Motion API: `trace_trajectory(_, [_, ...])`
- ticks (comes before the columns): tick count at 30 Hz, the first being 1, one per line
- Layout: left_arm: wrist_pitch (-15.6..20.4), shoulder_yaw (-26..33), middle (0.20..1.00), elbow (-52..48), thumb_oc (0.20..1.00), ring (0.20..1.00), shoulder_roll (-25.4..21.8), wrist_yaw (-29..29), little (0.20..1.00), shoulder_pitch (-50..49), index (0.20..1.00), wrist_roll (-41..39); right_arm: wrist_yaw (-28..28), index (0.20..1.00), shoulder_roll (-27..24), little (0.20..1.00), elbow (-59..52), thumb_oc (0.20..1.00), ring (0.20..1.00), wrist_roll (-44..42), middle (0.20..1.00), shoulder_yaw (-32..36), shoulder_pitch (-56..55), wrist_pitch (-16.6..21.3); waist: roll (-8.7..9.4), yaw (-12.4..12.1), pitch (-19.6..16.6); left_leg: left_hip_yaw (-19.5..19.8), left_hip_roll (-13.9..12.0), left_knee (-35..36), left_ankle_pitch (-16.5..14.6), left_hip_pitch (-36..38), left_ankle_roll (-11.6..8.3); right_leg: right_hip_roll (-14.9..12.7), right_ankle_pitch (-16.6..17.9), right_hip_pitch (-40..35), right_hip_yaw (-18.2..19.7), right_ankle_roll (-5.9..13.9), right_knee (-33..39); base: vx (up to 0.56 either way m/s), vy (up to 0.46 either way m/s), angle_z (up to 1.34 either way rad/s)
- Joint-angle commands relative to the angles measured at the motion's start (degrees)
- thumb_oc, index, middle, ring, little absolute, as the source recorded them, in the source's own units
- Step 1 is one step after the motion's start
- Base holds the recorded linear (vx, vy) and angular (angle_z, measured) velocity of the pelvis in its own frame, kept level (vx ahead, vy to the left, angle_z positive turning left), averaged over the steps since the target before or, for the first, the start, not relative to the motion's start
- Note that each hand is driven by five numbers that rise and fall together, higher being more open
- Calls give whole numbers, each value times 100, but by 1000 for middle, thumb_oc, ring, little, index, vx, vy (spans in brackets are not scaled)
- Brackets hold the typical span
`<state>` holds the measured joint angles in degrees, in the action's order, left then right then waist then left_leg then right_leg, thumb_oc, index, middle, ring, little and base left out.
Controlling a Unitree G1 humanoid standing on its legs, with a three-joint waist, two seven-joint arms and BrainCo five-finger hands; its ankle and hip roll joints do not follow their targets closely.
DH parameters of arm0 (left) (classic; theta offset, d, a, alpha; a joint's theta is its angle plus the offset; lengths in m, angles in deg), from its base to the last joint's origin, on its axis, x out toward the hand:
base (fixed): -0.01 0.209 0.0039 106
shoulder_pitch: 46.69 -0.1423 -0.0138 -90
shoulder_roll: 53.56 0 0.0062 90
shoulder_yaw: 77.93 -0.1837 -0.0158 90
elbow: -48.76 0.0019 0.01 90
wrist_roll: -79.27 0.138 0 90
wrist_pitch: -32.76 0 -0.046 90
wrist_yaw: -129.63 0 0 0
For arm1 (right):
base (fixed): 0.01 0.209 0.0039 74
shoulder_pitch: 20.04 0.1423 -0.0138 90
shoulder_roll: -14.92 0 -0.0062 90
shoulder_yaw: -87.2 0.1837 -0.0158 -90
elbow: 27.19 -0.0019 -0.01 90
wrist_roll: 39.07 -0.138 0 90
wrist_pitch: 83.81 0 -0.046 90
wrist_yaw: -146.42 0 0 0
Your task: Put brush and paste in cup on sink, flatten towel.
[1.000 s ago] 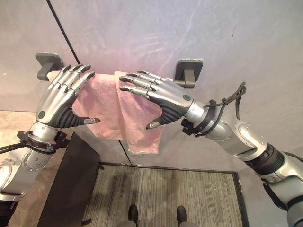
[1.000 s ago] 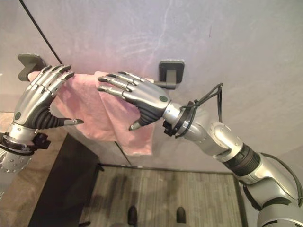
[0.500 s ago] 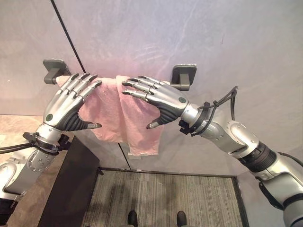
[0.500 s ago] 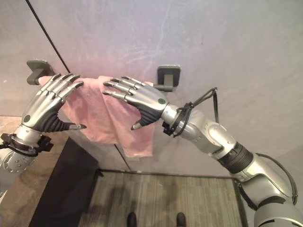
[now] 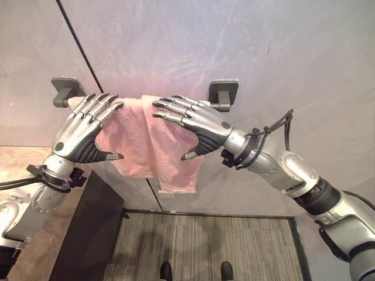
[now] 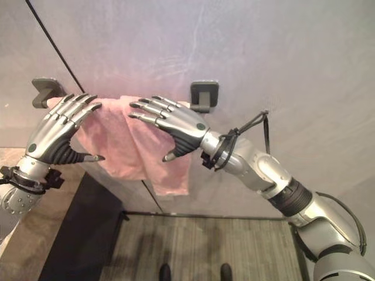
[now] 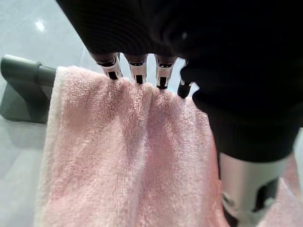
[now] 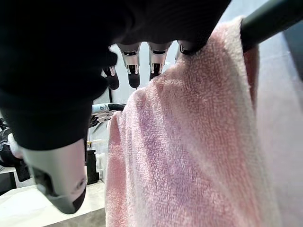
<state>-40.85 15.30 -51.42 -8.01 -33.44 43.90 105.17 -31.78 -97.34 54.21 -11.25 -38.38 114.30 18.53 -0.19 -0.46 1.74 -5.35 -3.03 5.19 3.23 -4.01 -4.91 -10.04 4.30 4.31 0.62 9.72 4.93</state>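
A pink towel (image 5: 146, 143) hangs bunched over a dark wall rail between two grey brackets (image 5: 223, 93). My left hand (image 5: 79, 132) rests with straight fingers on the towel's left end, near the left bracket (image 5: 63, 91). My right hand (image 5: 202, 123) lies open on the towel's top right part, fingers pointing left. The left wrist view has dark fingertips (image 7: 138, 68) touching the towel (image 7: 118, 156) by the rail end (image 7: 23, 71). In the right wrist view the towel (image 8: 189, 146) drapes from the rail (image 8: 272, 16).
A grey marbled wall (image 5: 234, 41) is behind the rail. A dark cabinet side (image 5: 88, 234) stands at the lower left beside a tan counter (image 5: 14, 161). A striped mat (image 5: 205, 246) covers the floor below. Bottles stand on a counter (image 8: 92, 165) in the right wrist view.
Both hands stay open on the towel. The picture has shifted slightly, so the camera moved; the hands' places on the towel look nearly the same.
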Motion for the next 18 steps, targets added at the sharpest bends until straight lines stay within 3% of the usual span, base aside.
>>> trace_trajectory(1, [-169, 232, 1000, 278, 1000, 1000, -162, -154, 1000, -252, 1000, 147, 492, 1000, -334, 1000, 410, 1000, 1000, -78, 1000, -200, -585, -295, 255, 63, 201, -253, -47, -19, -81, -69, -3, -693, 285, 222, 49, 397, 7, 0, 0, 0])
trace_trajectory(11, [-306, 647, 1000, 654, 1000, 1000, 83, -30, 1000, -482, 1000, 24, 442, 1000, -490, 1000, 607, 1000, 1000, 3, 1000, 87, -882, -374, 254, 51, 215, -282, -75, -19, -65, -82, -15, -691, 294, 258, 63, 397, 7, 0, 0, 0])
trace_trajectory(18, [-345, 674, 1000, 1088, 1000, 1000, 595, 14, 1000, -337, 1000, -638, 379, 1000, -585, 1000, 939, 1000, 1000, 132, 1000, 219, -1048, -421, 265, 60, 218, -277, -58, -19, -61, -113, -17, -702, 311, 291, 67, 404, 7, 0, 0, 0])
